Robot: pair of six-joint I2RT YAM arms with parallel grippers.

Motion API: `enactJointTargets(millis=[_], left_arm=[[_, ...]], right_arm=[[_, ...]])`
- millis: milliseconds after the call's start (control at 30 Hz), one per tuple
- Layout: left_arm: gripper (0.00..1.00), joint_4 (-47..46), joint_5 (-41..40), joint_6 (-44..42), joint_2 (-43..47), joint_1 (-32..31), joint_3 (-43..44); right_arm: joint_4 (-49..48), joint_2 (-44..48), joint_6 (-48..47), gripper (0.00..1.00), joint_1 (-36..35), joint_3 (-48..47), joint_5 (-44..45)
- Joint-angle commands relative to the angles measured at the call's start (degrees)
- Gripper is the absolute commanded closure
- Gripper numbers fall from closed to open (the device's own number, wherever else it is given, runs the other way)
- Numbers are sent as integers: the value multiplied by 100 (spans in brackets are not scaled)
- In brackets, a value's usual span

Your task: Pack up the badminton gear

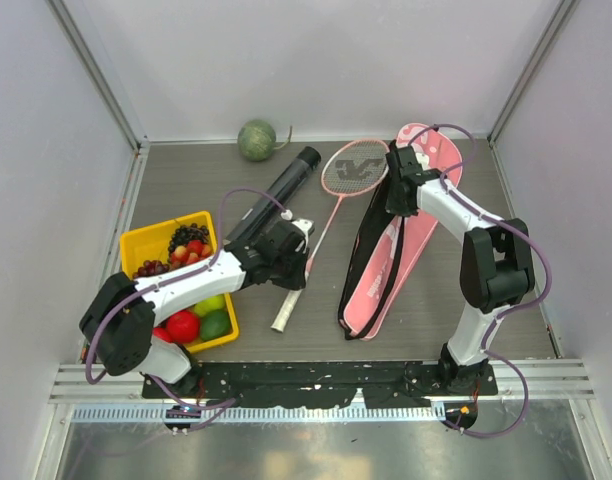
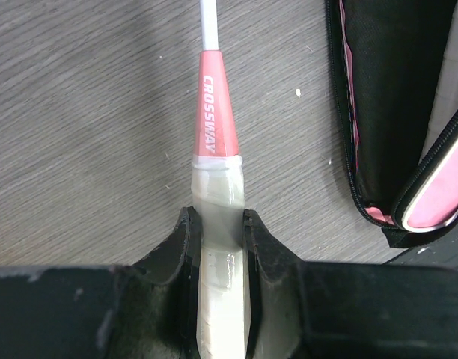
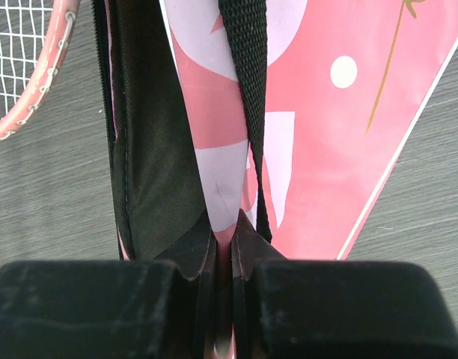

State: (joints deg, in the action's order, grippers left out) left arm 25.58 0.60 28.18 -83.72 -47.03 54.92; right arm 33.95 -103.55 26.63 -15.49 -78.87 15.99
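Reaches toward 1 o'clock with left gripper clamped on racket handle; stretches toward 11 o'clock with right gripper pinching edge of bag.

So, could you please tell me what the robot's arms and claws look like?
The left arm and right arm have white shells between black joints, each trailed by a looping purple cable. The left claw and right claw are matte black, blocky, with tapered fingers. No markings are visible.
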Motion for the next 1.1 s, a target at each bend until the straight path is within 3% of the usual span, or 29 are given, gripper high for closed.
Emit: enactJointTargets(millis=[0, 333, 633, 833, 1067], left_arm=[[100, -274, -464, -243, 163, -333, 72], [100, -89, -1114, -103, -100, -1001, 282], [100, -211, -1634, -305, -654, -1740, 951], [100, -537, -1563, -699, -531, -1740, 758], [100, -984, -1905, -955, 267, -1915, -225]], right_arm=[[-47, 107, -70, 95, 28, -278, 159], [-187, 300, 17, 95, 19, -226, 1], [-898, 563, -114, 95, -191, 239, -938], [-1478, 888, -526, 95, -393, 785, -1291], [-1234, 1029, -703, 95, -394, 742, -668]])
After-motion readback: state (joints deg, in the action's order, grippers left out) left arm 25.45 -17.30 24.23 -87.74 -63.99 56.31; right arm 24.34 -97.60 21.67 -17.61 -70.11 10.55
